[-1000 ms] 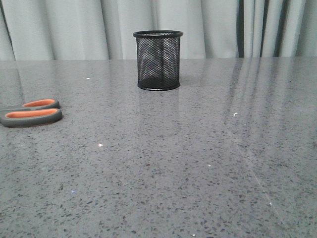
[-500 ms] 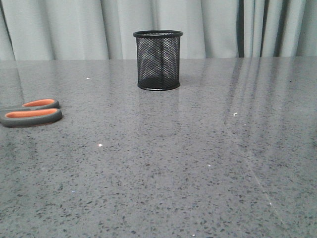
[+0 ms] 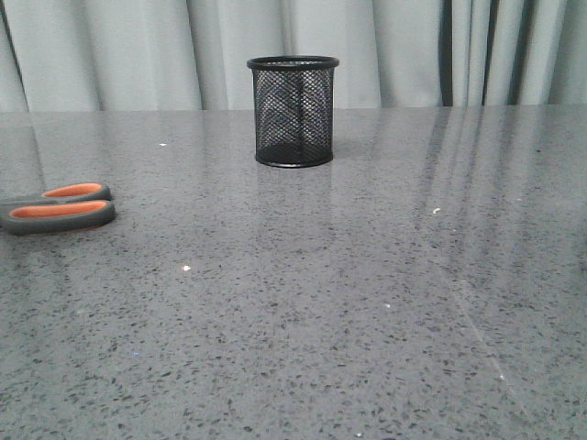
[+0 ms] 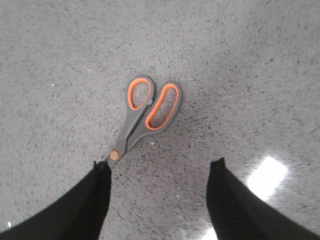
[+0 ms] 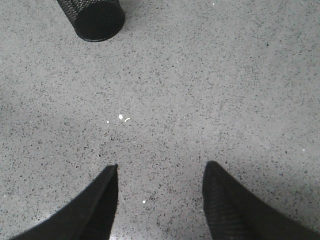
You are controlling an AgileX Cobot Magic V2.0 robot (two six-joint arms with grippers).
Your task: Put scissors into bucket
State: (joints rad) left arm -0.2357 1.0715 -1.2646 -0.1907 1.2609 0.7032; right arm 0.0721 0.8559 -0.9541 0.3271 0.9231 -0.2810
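The scissors [image 3: 57, 210] lie flat at the table's left edge, dark grey handles with orange lining; their blades run out of the front view. In the left wrist view the scissors [image 4: 147, 112] lie closed, the pivot just beyond one fingertip and the blades hidden behind that finger. My left gripper [image 4: 160, 165] is open and empty above the table. The bucket [image 3: 293, 111], a black wire-mesh cup, stands upright at the back centre. Its base shows in the right wrist view [image 5: 97, 19]. My right gripper [image 5: 161, 169] is open and empty over bare table, well short of the bucket.
The grey speckled table [image 3: 367, 275] spreads across the view, with pale curtains [image 3: 138, 50] behind it. Neither arm shows in the front view. A bright light reflection [image 4: 267, 172] lies on the table near the left gripper.
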